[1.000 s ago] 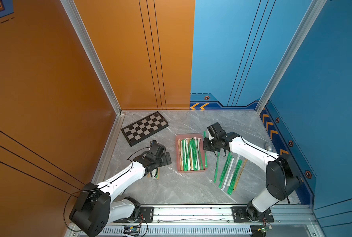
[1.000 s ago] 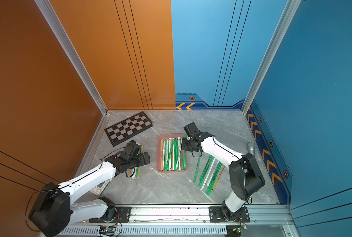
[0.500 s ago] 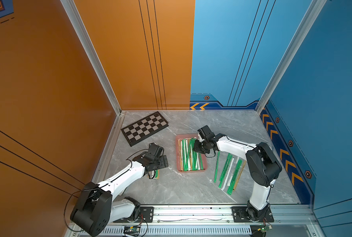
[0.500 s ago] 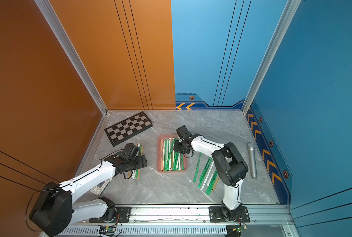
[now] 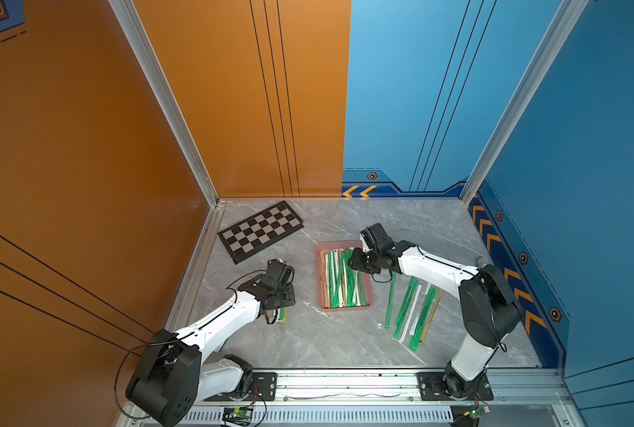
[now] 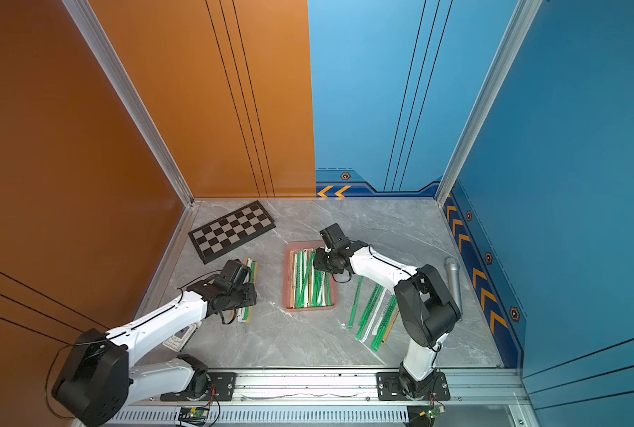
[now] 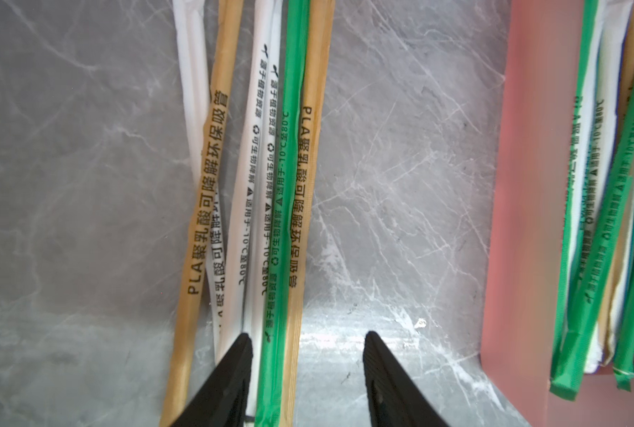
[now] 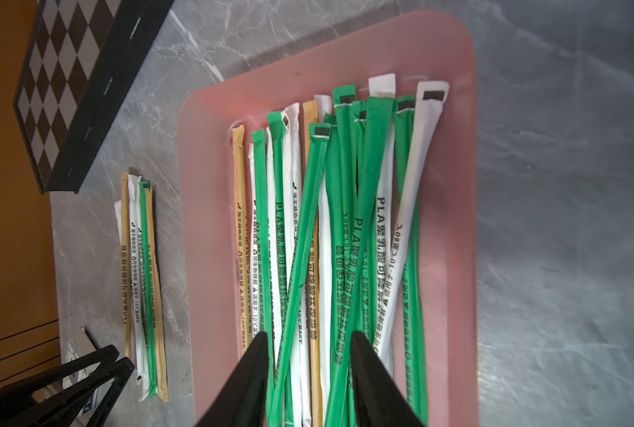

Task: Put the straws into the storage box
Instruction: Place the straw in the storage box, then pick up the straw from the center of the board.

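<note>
Left gripper (image 7: 308,334), jaws spread astride a green straw (image 7: 291,148) and a tan straw (image 7: 306,185) lying at nine o'clock from the pink storage box (image 5: 335,246), should close squarely on both; right gripper (image 8: 309,334) hangs spread-jawed above the boxed straws (image 8: 339,185).

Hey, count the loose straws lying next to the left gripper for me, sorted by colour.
White straws: 3 (they overlap, so this is my best reading)
Tan straws: 2
Green straws: 1
Total by the left gripper: 6
</note>
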### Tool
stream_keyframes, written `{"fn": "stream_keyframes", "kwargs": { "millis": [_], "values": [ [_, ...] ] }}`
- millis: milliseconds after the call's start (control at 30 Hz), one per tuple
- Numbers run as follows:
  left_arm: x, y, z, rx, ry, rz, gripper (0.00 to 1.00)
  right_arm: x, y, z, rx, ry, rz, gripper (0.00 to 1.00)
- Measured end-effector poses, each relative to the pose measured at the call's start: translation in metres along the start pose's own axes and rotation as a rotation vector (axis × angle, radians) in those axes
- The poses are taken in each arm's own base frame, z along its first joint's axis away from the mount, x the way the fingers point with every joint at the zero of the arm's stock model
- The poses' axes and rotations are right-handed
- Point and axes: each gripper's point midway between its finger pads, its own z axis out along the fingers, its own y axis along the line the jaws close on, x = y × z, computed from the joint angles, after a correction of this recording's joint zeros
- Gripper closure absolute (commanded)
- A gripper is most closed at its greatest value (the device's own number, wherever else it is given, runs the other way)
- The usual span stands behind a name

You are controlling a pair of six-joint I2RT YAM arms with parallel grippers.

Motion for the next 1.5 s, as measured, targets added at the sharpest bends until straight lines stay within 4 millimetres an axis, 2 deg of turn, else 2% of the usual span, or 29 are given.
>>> {"fn": "stream_keyframes", "kwargs": {
  "millis": [267, 567, 933, 1167, 1500],
  "values": [
    [0.004, 0.002, 0.008, -0.023, 0.032, 0.015, 0.63, 0.007, -0.008, 0.002, 0.016, 0.013, 0.005, 0.60],
    [0.003, 0.003, 0.011, -0.039, 0.038, 0.015, 0.61, 0.007, -0.009, 0.002, 0.017, 0.014, 0.005, 0.60],
    [-0.012, 0.027, 0.010, -0.080, 0.014, -0.069, 0.63, 0.009, -0.016, 0.003, 0.030, 0.020, 0.016, 0.60],
    [-0.010, 0.028, 0.013, -0.088, 0.025, -0.055, 0.70, 0.009, -0.017, 0.003, 0.030, 0.020, 0.017, 0.60],
    [-0.002, 0.034, 0.021, -0.116, 0.066, -0.042, 0.72, 0.011, -0.019, 0.004, 0.036, 0.025, 0.020, 0.60]
  ]
}}
